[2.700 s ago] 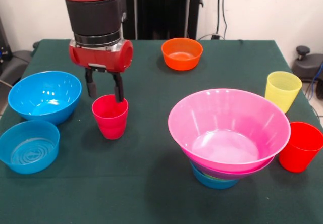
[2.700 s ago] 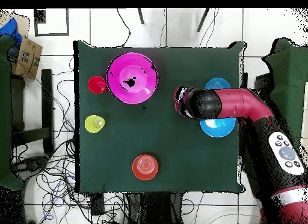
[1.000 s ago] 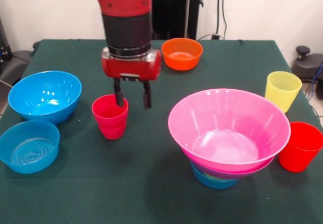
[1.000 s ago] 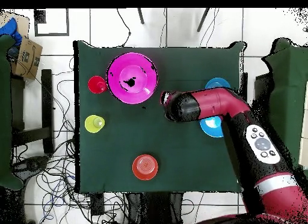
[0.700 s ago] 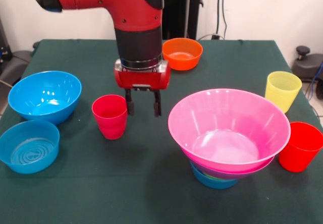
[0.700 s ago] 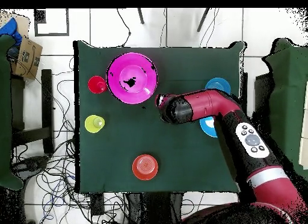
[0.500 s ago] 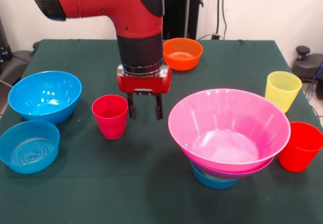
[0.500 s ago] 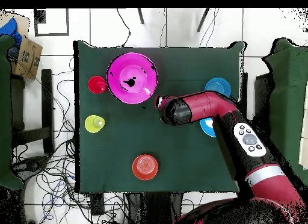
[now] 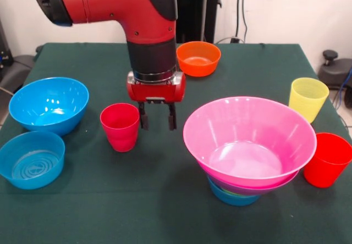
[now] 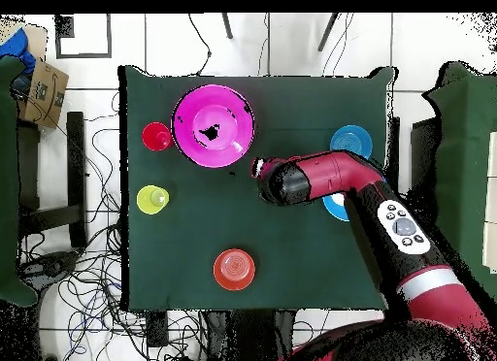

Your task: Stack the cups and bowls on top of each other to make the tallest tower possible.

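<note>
A red cup (image 9: 120, 126) stands just beside the gripper (image 9: 157, 117); the pink bowl (image 9: 249, 140) sits opposite. The arm (image 9: 148, 24) hangs upright, fingers (image 9: 144, 118) spread and empty above the worktop (image 9: 165, 200).

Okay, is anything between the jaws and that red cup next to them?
Nothing visible. The gripper hangs open just beside the red cup, with only bare green tablecloth between them.
</note>
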You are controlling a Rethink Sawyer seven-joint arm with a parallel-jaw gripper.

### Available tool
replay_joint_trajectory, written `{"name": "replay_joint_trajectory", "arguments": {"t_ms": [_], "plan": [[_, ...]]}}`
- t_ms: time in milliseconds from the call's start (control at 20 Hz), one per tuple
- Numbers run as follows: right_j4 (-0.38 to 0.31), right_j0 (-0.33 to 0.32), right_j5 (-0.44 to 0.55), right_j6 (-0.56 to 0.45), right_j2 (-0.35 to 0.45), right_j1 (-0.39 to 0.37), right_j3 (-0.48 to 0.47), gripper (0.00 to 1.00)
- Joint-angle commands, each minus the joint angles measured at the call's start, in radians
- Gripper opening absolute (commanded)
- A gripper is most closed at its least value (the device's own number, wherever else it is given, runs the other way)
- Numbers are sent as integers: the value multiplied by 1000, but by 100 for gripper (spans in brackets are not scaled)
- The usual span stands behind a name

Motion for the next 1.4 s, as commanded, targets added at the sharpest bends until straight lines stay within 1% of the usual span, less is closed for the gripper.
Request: {"name": "replay_joint_trajectory", "arguments": {"t_ms": [50,350,400,500,650,750,900,1300,1400], "plan": [[31,0,79,-114,-13,-134,83,100],[107,7,132,-110,5,-222,130,100],[117,10,137,-111,5,-231,133,100],[126,19,143,-111,1,-224,120,100],[145,25,143,-106,1,-251,140,100],[142,33,136,-104,-7,-247,137,100],[123,40,114,-103,-20,-220,119,100],[77,38,56,-99,-40,-165,105,100],[73,31,46,-101,-40,-161,113,100]]}}
